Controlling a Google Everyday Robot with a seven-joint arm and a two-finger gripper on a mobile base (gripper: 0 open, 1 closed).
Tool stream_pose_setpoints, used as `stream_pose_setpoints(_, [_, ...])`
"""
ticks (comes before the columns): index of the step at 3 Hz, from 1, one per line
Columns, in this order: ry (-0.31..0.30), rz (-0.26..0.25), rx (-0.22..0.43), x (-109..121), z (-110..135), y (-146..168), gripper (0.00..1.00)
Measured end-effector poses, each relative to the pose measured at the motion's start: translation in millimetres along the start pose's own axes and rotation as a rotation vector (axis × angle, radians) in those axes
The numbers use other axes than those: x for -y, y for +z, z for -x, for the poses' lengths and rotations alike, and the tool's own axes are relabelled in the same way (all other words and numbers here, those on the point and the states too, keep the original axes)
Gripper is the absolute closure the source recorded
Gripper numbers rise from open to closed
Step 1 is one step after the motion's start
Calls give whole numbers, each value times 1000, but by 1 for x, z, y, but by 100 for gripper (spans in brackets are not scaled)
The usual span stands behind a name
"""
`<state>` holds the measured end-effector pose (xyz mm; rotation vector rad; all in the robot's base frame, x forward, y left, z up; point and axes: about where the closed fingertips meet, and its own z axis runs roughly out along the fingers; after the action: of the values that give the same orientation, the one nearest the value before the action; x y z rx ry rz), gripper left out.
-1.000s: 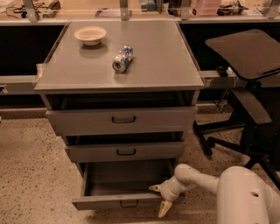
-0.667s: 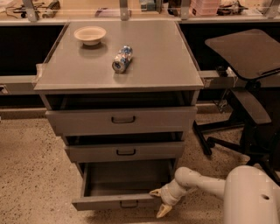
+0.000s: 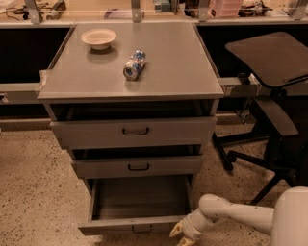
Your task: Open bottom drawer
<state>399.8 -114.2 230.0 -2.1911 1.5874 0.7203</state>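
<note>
Nearest the camera, at the lower edge, the gripper (image 3: 179, 236) hung low over the floor (image 3: 33, 192), just beside the right front corner of the bottom drawer (image 3: 139, 199). Its two pale fingers (image 3: 175, 230) stood apart with nothing between them. Whether the nearer one touched the drawer front could not be told. The white arm (image 3: 236, 214) ran back from it to the lower right corner.

The bottom drawer stood pulled well out of the cabinet, its plain grey inside bare to view. Its narrow front faced the camera, with a small dark handle (image 3: 142, 229) at centre.

Above it the middle drawer (image 3: 138, 166) sat out only a little, and the top drawer (image 3: 134, 131), the tallest, likewise showed a dark gap over its front.

On the cabinet top (image 3: 168, 72) a can (image 3: 134, 64) lay on its side near the middle. Farther back, toward the left rear corner, stood a pale bowl (image 3: 99, 38), upright and well apart from the can.

To the right of the cabinet stood a dark chair (image 3: 269, 53). Behind everything ran a bench (image 3: 96, 14) with small items too unclear to name.
</note>
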Motion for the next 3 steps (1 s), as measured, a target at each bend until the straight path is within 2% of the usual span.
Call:
stream_pose_setpoints(1, [-41, -58, -8, -4, 12, -23, 47])
stream_pose_setpoints(2, [-61, -123, -14, 18, 9, -33, 26])
stream_pose_setpoints(3, [-51, -152, -22, 43, -6, -29, 3])
